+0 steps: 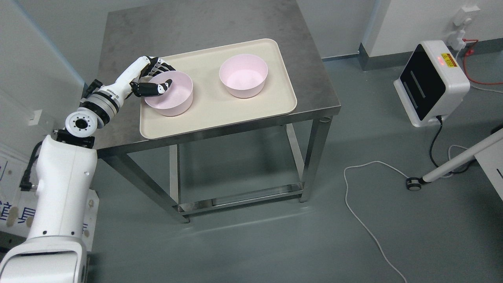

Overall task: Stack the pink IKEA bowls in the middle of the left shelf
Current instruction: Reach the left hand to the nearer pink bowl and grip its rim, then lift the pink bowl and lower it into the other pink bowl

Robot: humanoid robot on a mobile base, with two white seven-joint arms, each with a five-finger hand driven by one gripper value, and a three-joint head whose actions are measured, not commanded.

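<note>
- The left hand (151, 78) reaches in from the left, and its fingers (162, 87) grip the left rim of a bowl (171, 94), the thumb inside, the other fingers along the far outer wall.
- That bowl sits on a tray (212, 114), on its left part.
- A second bowl (243, 75) stands on the same tray, right of the fingers, apart from the first.
- The tray lies on a table (196, 23).
- Far right of the fingers, on the floor, stands a box-shaped device (430, 84); a cable (365, 224) trails before it.
</note>
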